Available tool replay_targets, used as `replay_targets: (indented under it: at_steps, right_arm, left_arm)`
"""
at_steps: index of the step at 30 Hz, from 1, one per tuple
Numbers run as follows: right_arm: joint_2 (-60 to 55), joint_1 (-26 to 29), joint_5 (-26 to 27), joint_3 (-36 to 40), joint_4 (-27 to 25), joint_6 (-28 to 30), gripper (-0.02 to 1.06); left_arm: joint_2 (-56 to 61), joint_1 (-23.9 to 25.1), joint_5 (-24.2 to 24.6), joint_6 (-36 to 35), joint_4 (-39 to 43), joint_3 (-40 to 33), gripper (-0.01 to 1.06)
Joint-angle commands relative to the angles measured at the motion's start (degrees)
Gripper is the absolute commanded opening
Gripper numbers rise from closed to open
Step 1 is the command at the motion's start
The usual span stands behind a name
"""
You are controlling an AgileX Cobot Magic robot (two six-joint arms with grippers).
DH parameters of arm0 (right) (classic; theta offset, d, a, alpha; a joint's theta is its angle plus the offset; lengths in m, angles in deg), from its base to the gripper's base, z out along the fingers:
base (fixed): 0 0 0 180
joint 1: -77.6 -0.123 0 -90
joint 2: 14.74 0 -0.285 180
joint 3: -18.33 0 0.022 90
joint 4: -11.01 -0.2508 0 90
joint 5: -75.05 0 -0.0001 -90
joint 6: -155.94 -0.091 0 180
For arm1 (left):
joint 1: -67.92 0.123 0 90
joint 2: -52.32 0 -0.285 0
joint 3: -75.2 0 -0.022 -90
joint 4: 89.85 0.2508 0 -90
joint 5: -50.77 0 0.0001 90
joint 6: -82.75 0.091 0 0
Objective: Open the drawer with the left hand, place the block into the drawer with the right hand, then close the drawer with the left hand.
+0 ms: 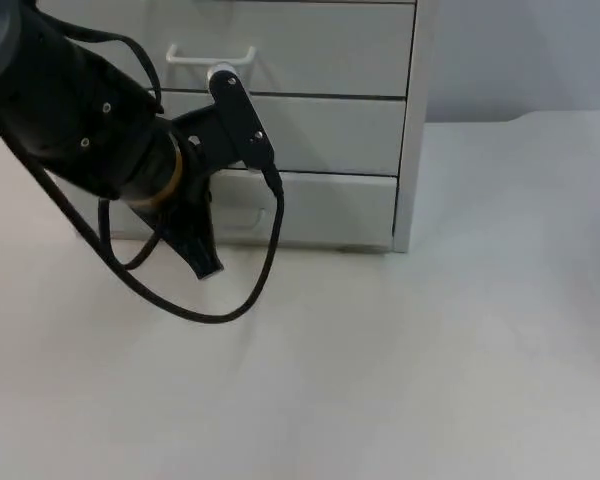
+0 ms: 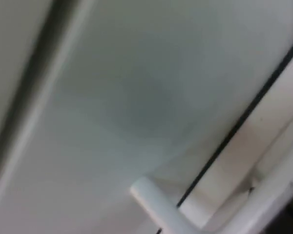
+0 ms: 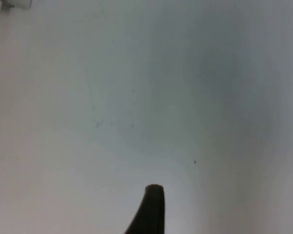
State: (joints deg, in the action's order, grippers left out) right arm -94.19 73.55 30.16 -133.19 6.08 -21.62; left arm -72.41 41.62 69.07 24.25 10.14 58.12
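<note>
My left gripper (image 1: 202, 255) is down low against the white drawer cabinet (image 1: 310, 120), right in front of the bottom drawer (image 1: 325, 208). All three fronts sit flush, so nothing is open yet. In the left wrist view a white bar handle (image 2: 158, 207) lies just ahead of the fingers, its long axis running along the drawer front, so I judge the pull must come straight out toward the open table (image 1: 400, 380). Can't tell whether the left fingers are open or closed. My right arm waits over bare table, one fingertip (image 3: 151, 209) visible, finger state unclear too. No block spotted anywhere so far.
</note>
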Motion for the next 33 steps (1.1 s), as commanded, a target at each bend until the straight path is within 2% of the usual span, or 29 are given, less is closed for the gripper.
replay_targets:
  at_steps: [1, 5, 13, 21, 25, 26, 28, 33]
  right_arm:
    - [0.6, 0.3, 0.9, 0.2, -0.4, -0.1, 0.76]
    - [0.6, 0.3, 0.9, 0.2, -0.4, -0.1, 0.76]
    - [0.6, 0.3, 0.9, 0.2, -0.4, -0.1, 0.76]
    - [0.6, 0.3, 0.8, 0.2, -1.3, -0.1, 0.76]
    - [0.6, 0.3, 0.4, 0.2, -1.3, -0.1, 0.76]
    - [0.6, 0.3, 0.4, 0.2, -1.3, -0.1, 0.76]
    - [0.6, 0.3, 0.3, 0.2, -1.3, -0.1, 0.76]
    - [0.6, 0.3, 0.0, 0.2, -1.3, -0.1, 0.76]
  left_arm:
    - [-0.1, 0.7, 4.7, -3.3, 0.0, 2.8, 0.00]
    - [-0.2, 0.7, 7.1, -7.0, 0.0, 3.4, 0.00]
    - [-0.1, -1.5, 11.4, -7.4, -2.0, 3.4, 0.00]
    - [1.6, -5.3, 12.5, 1.5, -12.5, 3.4, 0.00]
    - [4.0, -7.4, 15.6, 8.8, -21.4, 3.1, 0.00]
    - [4.0, -7.4, 15.6, 8.8, -21.4, 3.1, 0.00]
    - [6.4, -8.9, 15.9, 12.1, -26.1, 1.6, 0.00]
    - [12.0, -11.3, 15.9, 14.3, -32.8, -2.8, 0.00]
